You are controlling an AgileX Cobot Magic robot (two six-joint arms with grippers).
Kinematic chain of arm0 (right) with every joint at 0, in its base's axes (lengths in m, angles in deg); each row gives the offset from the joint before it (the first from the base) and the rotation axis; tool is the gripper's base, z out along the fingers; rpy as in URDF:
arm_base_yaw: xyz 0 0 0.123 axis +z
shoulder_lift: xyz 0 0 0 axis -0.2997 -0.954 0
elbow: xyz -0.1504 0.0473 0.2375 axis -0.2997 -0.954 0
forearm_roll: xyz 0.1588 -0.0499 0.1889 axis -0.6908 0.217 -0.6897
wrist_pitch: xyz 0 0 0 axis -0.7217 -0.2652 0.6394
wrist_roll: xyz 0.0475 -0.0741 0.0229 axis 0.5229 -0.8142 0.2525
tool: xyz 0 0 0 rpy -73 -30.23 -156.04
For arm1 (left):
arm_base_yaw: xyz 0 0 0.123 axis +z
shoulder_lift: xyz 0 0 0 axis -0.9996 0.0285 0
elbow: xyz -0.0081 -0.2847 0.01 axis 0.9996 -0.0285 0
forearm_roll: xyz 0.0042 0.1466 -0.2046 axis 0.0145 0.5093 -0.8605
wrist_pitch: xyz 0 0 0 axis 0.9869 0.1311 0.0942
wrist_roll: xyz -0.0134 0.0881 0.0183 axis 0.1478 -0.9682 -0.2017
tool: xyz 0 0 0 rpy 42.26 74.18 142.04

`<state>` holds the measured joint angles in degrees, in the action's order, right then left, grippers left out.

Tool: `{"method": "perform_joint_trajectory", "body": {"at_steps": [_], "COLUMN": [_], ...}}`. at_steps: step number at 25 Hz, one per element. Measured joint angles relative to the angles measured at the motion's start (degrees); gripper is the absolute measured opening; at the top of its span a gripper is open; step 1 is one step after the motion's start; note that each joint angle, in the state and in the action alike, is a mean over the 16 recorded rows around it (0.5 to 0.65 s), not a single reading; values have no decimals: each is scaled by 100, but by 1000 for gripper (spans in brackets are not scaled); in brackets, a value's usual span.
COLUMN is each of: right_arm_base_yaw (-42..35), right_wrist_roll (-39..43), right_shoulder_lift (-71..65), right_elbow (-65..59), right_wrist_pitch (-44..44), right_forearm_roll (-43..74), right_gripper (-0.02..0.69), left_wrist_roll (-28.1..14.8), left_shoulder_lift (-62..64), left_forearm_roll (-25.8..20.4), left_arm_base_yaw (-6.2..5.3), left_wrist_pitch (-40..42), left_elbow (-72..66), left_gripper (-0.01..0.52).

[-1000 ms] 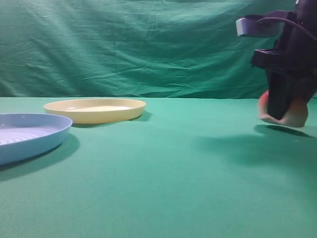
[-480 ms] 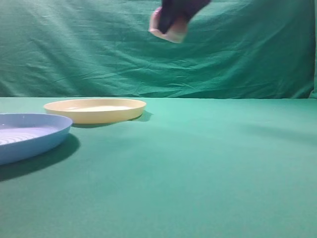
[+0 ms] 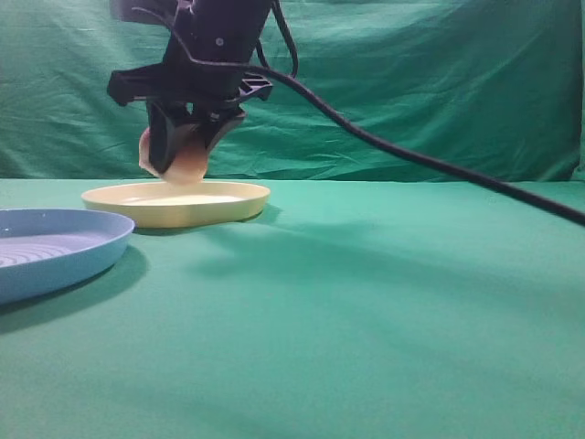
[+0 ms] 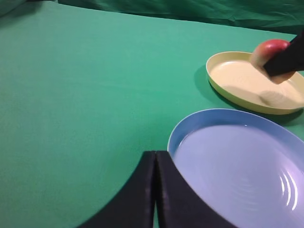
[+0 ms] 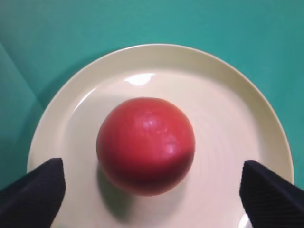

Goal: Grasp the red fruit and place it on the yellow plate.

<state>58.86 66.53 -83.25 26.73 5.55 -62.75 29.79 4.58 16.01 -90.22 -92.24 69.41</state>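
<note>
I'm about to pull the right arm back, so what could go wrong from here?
1. The right gripper stands open around the red fruit over the yellow plate. Whether the fruit has settled is unclear, and being round it may roll over the low rim.
2. The fingers flank the fruit, so a sideways retreat could knock it. Lifting straight up seems safer.

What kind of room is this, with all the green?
Probably a robot test bench, not a kitchen: green cloth on table and backdrop, only a yellow plate, a blue plate, and the right gripper above a red fruit.
</note>
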Motion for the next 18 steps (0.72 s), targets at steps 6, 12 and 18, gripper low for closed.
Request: {"method": "perform_joint_trajectory", "body": {"at_steps": [6,12,18], "right_arm_base_yaw": [0,0,0], "right_wrist_roll": [140,379,613], "right_shoulder_lift": [296,893,1680], "right_elbow": [183,364,443], "right_wrist_pitch": [-342,-925,-1579], "right_forearm_roll": [184,306,293], "right_gripper": [501,265,57], "left_wrist_roll": [0,0,0], "left_shoulder_lift": [0,0,0], "left_forearm_roll": [0,0,0], "left_arm_base_yaw": [0,0,0], "left_wrist_pitch": [0,0,0], "left_elbow": [0,0,0], "left_gripper": [0,0,0]}}
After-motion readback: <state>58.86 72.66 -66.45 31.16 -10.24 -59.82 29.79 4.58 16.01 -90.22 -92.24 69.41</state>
